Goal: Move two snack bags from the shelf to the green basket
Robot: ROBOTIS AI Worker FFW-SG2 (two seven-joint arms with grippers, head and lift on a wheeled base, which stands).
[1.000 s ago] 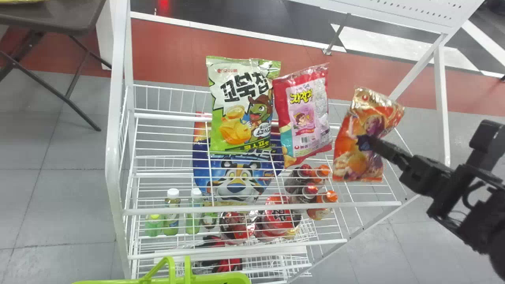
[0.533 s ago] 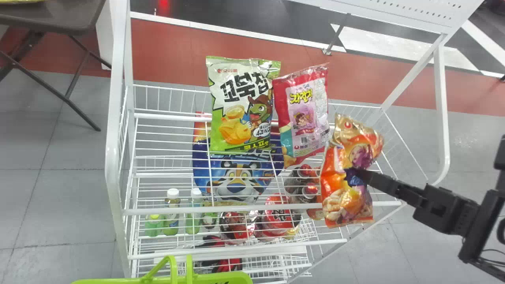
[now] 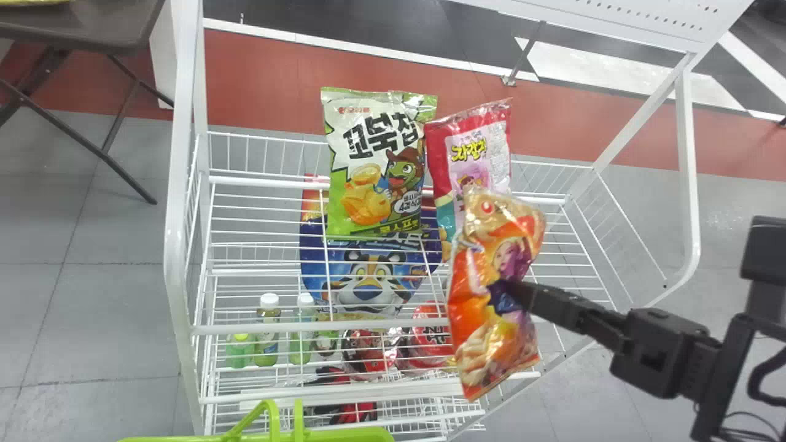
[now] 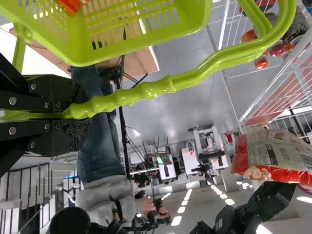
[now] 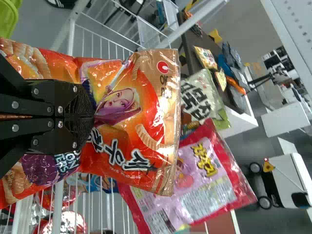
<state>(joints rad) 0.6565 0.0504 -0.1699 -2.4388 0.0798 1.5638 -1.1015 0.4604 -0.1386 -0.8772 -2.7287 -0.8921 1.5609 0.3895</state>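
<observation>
In the head view my right gripper (image 3: 514, 296) is over the right part of the white wire shelf (image 3: 381, 323), shut on an orange snack bag (image 3: 485, 350). The right wrist view shows the bag (image 5: 131, 112) pinched at its middle by that gripper (image 5: 87, 117). On the shelf stand a green and white snack bag (image 3: 368, 202) and, partly behind the held bag, a pink and red one (image 3: 439, 147). The green basket (image 3: 350, 434) is at the bottom edge. In the left wrist view my left gripper (image 4: 83, 113) is shut on the handle of the basket (image 4: 141, 36); something orange lies inside.
Below the top rack are a blue bag with a tiger (image 3: 365, 276), small bottles (image 3: 267, 331) and red cups (image 3: 433, 337). White posts (image 3: 178, 202) frame the shelf. A dark folding table (image 3: 80, 27) stands at the back left.
The right gripper has carried the orange bag leftward and nearer over the shelf, so that it now covers part of the pink and red bag. The basket has barely moved.
</observation>
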